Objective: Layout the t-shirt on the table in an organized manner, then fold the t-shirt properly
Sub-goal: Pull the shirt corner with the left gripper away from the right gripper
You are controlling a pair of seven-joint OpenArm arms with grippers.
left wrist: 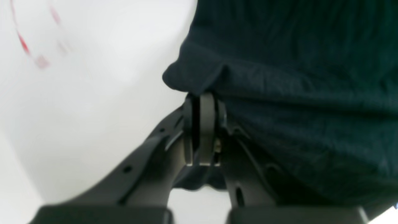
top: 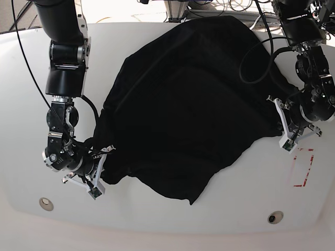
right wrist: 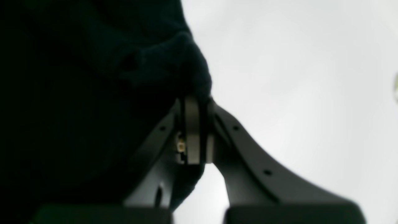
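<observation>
Fabric fills the middle of the white counter [top: 157, 225]: the black t-shirt [top: 183, 115] is held up off the counter, spread out between the two tools, reaching from about 12 o'clock at the far edge down to a pointed corner near 6 o'clock in the base view. No print, label or writing can be read on it, nor on the arms.

At 8 o'clock in the base view, the right tool [top: 99, 157] is clamped tight on the t-shirt's edge; the right wrist view shows its jaws pressed together with a bunched fold of dark cloth held at their tips [right wrist: 194, 96].

At 3 o'clock in the base view, the left tool [top: 278, 117] is likewise closed on the opposite edge of the t-shirt, and the left wrist view shows a fold of the fabric pinched at the jaw tips [left wrist: 203, 95].

Just below the left tool, at about 4 o'clock, a red tape rectangle [top: 302, 167] marks the counter, apart from the cloth. Two small round holes sit near the front edge, one at 7 o'clock [top: 46, 203] and one at 5 o'clock [top: 273, 216].
</observation>
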